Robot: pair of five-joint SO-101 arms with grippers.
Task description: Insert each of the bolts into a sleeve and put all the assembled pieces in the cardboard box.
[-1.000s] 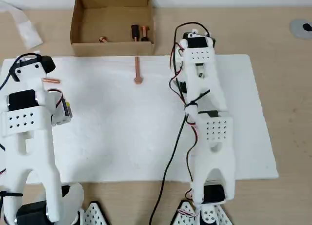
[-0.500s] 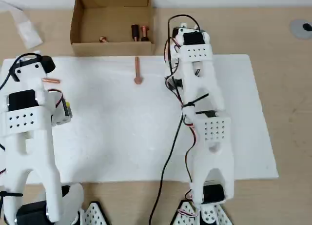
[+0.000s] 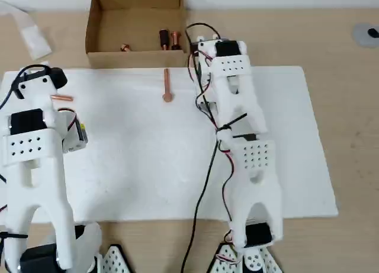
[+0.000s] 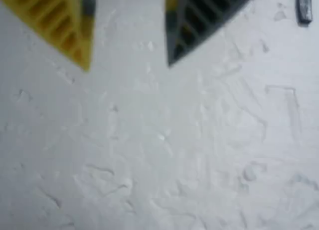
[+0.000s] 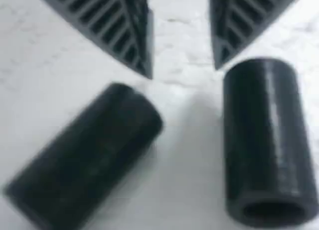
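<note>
Box [image 3: 95, 42]: some pieces [image 3: 169, 39] being stored. Two bolts [image 3: 167, 85], two sleeves [image 5: 262, 140] being left unjoined. Left gripper [image 4: 127, 45], right gripper [image 5: 179, 50] being held spread.

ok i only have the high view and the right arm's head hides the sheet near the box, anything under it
observer: yes, on the white sheet a slanted black sleeve and a straight black sleeve lie apart.
operator: is that gripper open
observer: the right gripper is open and holds nothing, with its fingertips near the ends of both sleeves.
operator: and the left one
observer: the left gripper is open too, over bare sheet.
</note>
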